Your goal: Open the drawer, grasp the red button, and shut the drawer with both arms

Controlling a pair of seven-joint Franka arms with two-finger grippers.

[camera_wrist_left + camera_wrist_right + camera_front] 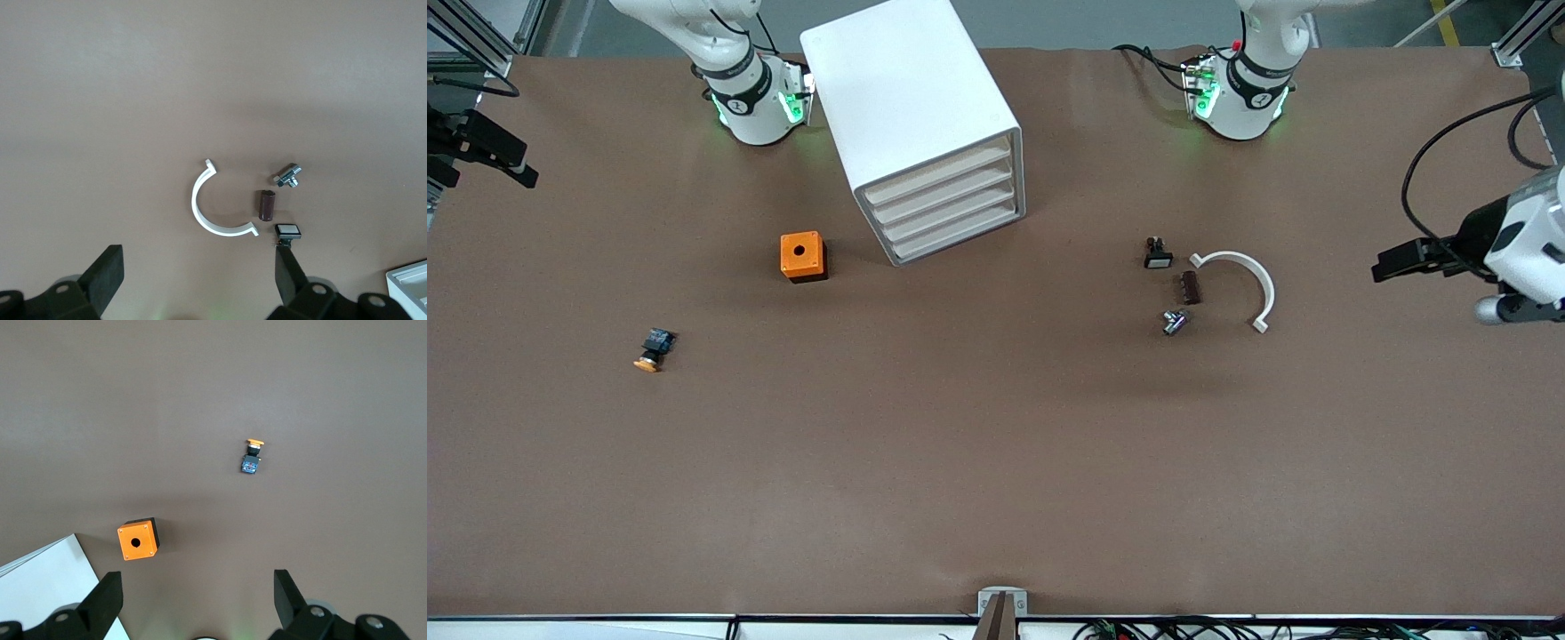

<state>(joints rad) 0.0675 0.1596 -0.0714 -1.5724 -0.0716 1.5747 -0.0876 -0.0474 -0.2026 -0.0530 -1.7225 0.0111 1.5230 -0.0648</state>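
Left gripper and right gripper are spread in the air; drawers shut.

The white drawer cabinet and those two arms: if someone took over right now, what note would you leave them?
Left gripper: open, holding nothing, moving over the table's edge at the left arm's end.
Right gripper: open, holding nothing, over the right arm's end.
Drawer cabinet: stands between the two bases, all four drawers shut.
Red-capped button: not visible in any view, so possibly inside a drawer.
On the table: orange-capped button, orange cube.
Done: nothing.
Left: open a drawer, take the button, close the drawer.
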